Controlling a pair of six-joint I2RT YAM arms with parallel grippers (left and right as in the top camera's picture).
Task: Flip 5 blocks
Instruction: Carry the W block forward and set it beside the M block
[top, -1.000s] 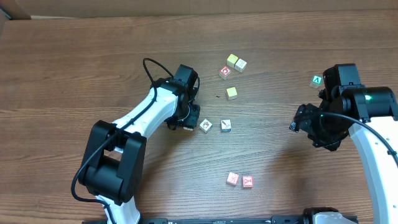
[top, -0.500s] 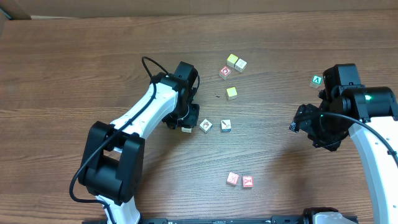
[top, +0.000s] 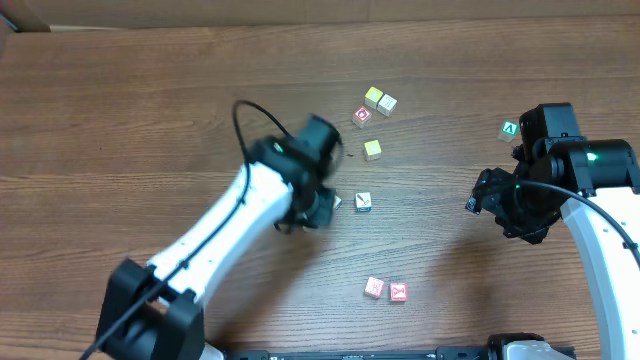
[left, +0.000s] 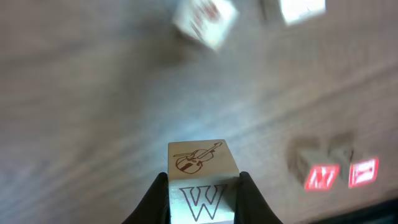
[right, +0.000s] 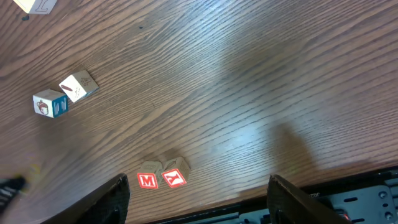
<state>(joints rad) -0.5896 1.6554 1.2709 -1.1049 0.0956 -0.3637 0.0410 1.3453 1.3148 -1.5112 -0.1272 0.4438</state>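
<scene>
Wooden block (left: 199, 163) in left gripper (left: 203, 194), lower edge cut off

Our left arm (top: 225, 235) stretches diagonally from its base at the near left, up and to the right, and looks blurred from overhead. Its pincer (left: 203, 182) points downward and is clamped on a block (left: 198, 163), one finger pressed to each side. Our right arm (top: 605, 220) curls inward from the right. Its pincer (right: 198, 186) is spread wide and empty.
</scene>
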